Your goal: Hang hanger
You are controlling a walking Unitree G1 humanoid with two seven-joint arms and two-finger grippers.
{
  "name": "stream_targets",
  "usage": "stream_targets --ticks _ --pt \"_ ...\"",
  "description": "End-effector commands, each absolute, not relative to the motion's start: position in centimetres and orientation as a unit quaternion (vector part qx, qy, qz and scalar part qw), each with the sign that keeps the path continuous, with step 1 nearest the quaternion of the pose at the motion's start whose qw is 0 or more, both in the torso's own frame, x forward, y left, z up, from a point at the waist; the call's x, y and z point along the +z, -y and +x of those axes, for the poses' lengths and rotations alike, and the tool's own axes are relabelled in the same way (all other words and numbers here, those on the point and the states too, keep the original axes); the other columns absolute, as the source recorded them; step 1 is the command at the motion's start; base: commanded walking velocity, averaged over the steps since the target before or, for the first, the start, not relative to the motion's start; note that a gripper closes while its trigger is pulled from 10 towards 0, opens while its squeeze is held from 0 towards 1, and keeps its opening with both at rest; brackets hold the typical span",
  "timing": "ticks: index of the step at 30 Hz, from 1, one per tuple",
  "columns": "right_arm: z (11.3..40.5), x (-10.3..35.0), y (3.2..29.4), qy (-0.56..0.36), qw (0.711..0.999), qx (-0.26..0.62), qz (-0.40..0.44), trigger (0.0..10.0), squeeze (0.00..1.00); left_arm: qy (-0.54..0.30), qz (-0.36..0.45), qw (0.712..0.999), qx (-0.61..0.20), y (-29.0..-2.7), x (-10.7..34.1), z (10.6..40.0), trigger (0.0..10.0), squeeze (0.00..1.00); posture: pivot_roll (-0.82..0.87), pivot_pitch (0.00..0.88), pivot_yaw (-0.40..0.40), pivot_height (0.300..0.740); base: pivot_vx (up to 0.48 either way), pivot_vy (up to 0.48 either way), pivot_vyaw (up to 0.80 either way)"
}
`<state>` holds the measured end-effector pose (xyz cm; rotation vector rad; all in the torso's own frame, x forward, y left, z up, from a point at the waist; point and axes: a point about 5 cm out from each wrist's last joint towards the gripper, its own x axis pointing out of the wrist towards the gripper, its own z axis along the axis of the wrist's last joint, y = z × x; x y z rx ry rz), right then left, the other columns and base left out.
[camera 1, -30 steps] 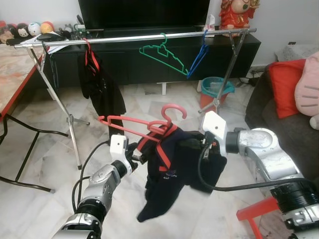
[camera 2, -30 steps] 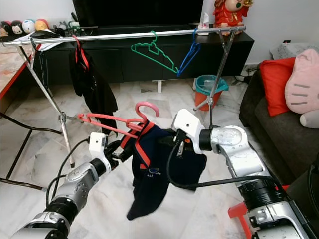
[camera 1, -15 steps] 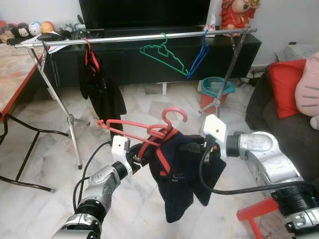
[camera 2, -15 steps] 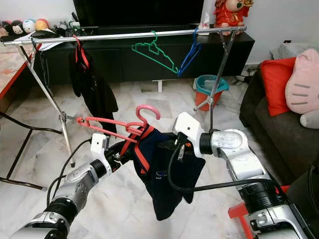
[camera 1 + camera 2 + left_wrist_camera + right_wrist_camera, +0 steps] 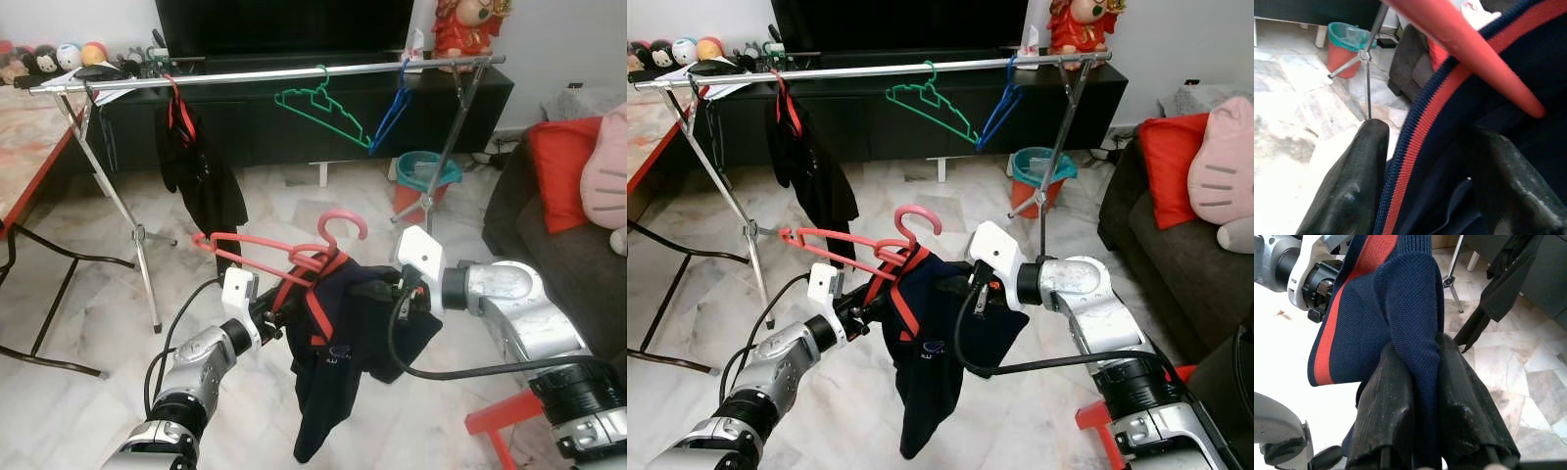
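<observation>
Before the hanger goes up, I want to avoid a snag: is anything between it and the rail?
Nothing visible blocks the way. The red hanger sits below the rail, whose stretch between the black garment and green hanger is bare.

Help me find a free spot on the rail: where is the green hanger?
The green hanger hangs on the silver rail, right of the black garment and left of the blue hanger.
</observation>
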<state>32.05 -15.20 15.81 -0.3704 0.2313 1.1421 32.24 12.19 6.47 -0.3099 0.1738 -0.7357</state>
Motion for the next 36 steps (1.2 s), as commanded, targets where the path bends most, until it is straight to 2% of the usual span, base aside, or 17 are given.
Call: stream_targets --ticks 1,21,29,32,36 --pt "32.3 16.4 15.5 -0.093 0.826 0.529 -0.17 0.0 0.0 -0.093 -0.142 0.911 -0.375 -12.2 6.3 31.9 0.0 0.0 -0.01 0.0 0.033 0.74 0.0 0.0 0.0" --pt "32.7 15.9 15.6 -0.095 0.835 0.517 -0.161 0.0 0.0 -0.116 -0.136 0.88 -0.44 -12.0 5.9 30.6 0.0 0.0 0.0 0.0 0.039 0.74 0.0 0.0 0.0" --pt "32.8 16.1 15.5 -0.08 0.841 0.51 -0.163 0.0 0.0 -0.12 -0.123 0.889 -0.424 -12.1 5.8 30.8 0.0 0.0 0.0 0.0 0.043 0.74 0.0 0.0 0.0" --pt "33.0 16.7 15.6 -0.06 0.849 0.504 -0.149 0.0 0.0 -0.12 -0.108 0.903 -0.398 -12.6 5.7 31.0 0.0 0.0 0.0 0.0 0.045 0.74 0.0 0.0 0.0" --pt "32.4 17.1 16.3 -0.041 0.836 0.526 -0.154 0.0 0.0 -0.124 -0.079 0.924 -0.354 -13.6 5.5 31.4 0.0 0.0 0.0 0.0 0.045 0.74 0.0 0.0 0.0"
